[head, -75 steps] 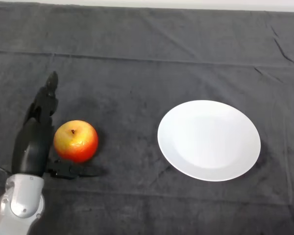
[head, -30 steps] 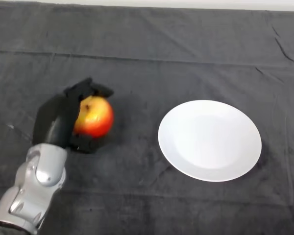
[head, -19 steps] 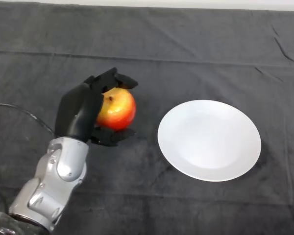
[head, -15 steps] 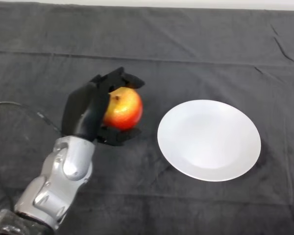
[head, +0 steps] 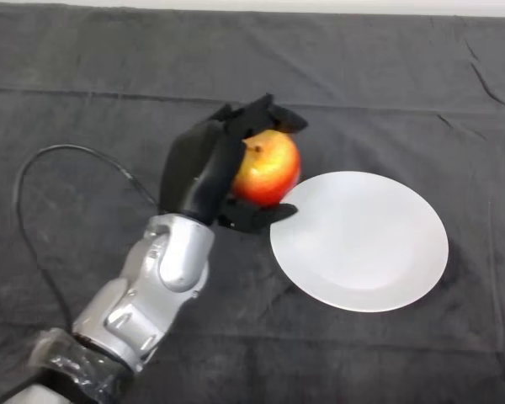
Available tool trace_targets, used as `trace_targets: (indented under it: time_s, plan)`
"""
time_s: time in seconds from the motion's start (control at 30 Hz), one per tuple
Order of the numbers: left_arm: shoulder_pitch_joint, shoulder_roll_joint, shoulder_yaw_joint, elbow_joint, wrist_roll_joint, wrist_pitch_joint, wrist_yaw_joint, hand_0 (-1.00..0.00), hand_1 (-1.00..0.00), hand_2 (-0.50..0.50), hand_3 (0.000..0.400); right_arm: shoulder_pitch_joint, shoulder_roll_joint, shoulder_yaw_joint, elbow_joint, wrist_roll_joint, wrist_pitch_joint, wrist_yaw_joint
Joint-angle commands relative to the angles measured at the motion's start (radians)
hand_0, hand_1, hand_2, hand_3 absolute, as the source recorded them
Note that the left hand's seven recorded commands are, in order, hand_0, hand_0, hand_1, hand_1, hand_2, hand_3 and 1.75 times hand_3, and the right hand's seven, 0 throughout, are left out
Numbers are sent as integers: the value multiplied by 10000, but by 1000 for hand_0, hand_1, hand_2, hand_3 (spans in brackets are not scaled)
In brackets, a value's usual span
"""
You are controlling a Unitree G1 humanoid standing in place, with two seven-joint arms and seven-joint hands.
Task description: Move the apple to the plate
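Observation:
A red and yellow apple (head: pixel 268 168) is held in my black left hand (head: pixel 200 168), with the fingers curled over its top and the thumb under it. The hand holds the apple above the dark cloth, right at the left edge of the white plate (head: pixel 370 252). The plate lies flat on the cloth at the right of the middle and has nothing on it. My silver-grey arm (head: pixel 151 286) reaches in from the lower left.
The dark cloth (head: pixel 109 84) covers the whole table, with a few creases at the far right. A pale strip (head: pixel 320 7) runs along the table's far edge.
My hand closed on the apple, lifted it off the cloth and carried it right, from the left side to the plate's left edge.

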Motion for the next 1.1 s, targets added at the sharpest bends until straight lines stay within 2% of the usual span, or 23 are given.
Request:
trace_targets:
  time_s: [0.03,0.37,0.63,0.67,0.7,0.73,0.77,0.83,0.9,0.93,0.97,1.0,1.1]
  plan:
    - [-650,-64,-285,360,-255,-256,227,-1000,-1000,0,400,115,-82,-102,-354,118,-13,-62]
    - [-1206,-452,-1820,1536,-928,-660,725,-1000,-1000,0,400,103,-100,-112,-310,124,-21,-38]
    - [-1470,-546,-2999,1853,-1496,-760,920,-1000,-1000,0,400,92,-116,-121,-270,130,-29,-15]
    - [-1509,-543,-3117,1903,-1562,-799,928,-1000,-655,-173,400,90,-118,-122,-265,131,-30,-12]
    - [-1543,-540,-3208,1950,-1614,-834,933,-1000,-514,-243,400,89,-119,-123,-260,131,-30,-9]
    - [-1578,-536,-3293,1997,-1664,-869,936,-1000,-200,-400,400,88,-121,-124,-256,132,-31,-7]
    - [-1625,-530,-3396,2058,-1727,-913,937,-945,0,-473,378,86,-124,-125,-250,132,-33,-3]
    - [-1691,-522,-3529,2138,-1806,-964,939,-788,0,-394,315,83,-127,-127,-241,133,-34,2]
    - [-1753,-512,-3667,2212,-1879,-1008,951,-537,0,-269,215,81,-131,-129,-231,134,-36,8]
    - [-1776,-507,-3720,2241,-1905,-1025,958,-267,0,-133,107,79,-132,-130,-227,135,-37,11]
    - [-1805,-498,-3782,2278,-1936,-1047,968,-75,0,-37,30,78,-134,-131,-221,135,-38,14]
    - [-1826,-490,-3824,2308,-1958,-1066,974,0,0,0,0,77,-136,-132,-217,136,-39,16]
    - [-1896,-459,-3925,2386,-2023,-1112,988,0,0,0,0,73,-141,-135,-204,137,-42,24]
